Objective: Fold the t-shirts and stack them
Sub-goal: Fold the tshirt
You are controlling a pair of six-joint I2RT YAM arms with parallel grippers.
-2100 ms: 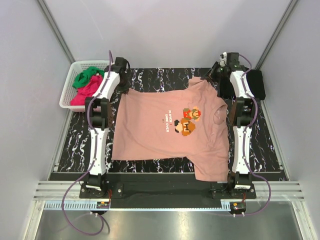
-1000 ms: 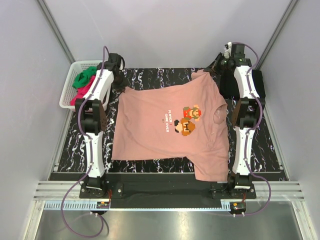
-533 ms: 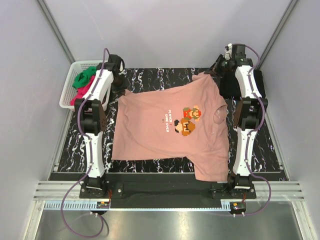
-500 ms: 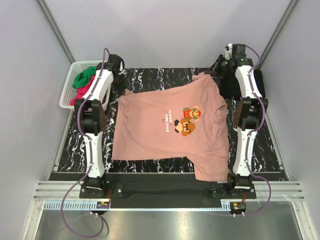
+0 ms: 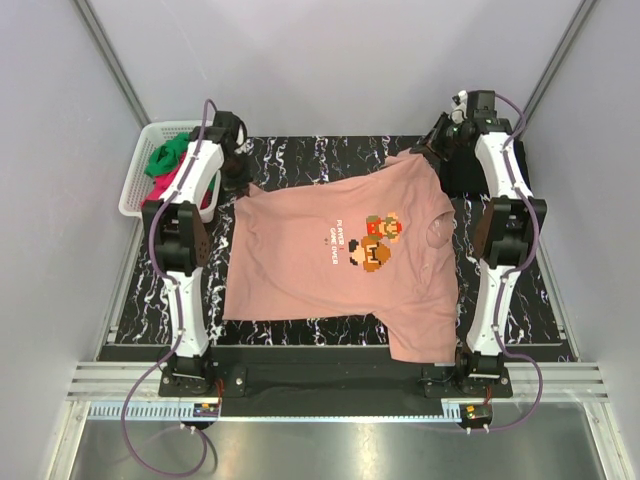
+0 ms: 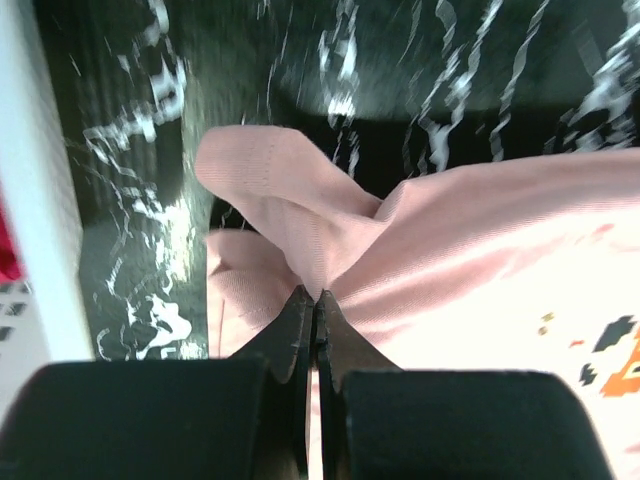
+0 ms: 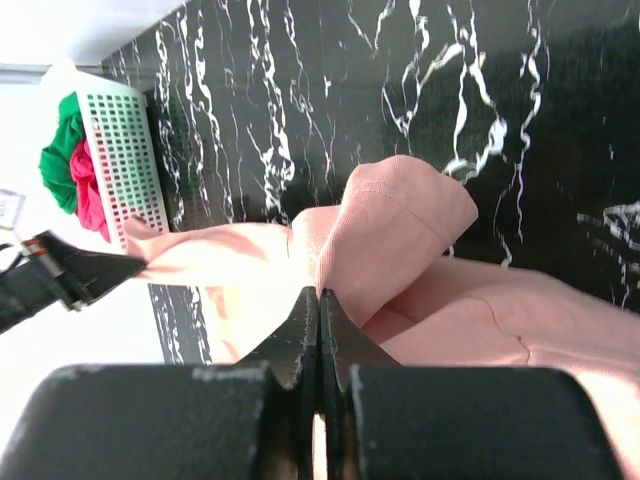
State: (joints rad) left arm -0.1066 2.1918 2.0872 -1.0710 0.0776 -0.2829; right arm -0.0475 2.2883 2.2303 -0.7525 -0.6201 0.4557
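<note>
On the black marbled surface (image 5: 300,155), seen from above, the salmon-pink t-shirt (image 5: 340,260) lies spread chest up, its pixel figure and white text showing. The collar is toward the right arm and the hem toward the left arm. The near sleeve reaches the surface's near edge. The left claw (image 5: 243,180) meets the far hem corner, and the right claw (image 5: 430,150) meets the far sleeve. Both corners are drawn up into small peaks. A white basket (image 5: 135,185) sits at the far left, on the surface, with a green tee (image 5: 165,157) and a magenta-red tee (image 5: 170,185) bundled inside. A black cloth (image 5: 460,178) lies at the far right, partly under the right arm.

Down at the left wrist, the left claw (image 6: 316,300) is pinched tight on a fold of the pink shirt (image 6: 480,230), with no gap between its tips. The cloth bunches ahead of them and fans out to the right, above the marbled surface. The basket's white wall (image 6: 40,200) runs along the left edge.

At the right wrist, the right claw (image 7: 319,295) is likewise clamped on the shirt's sleeve (image 7: 400,230), whose hemmed end folds over beyond the tips. Farther off, the shirt's edge stretches to the other claw, which pinches its corner. The basket stands behind it with the green and red tees.
</note>
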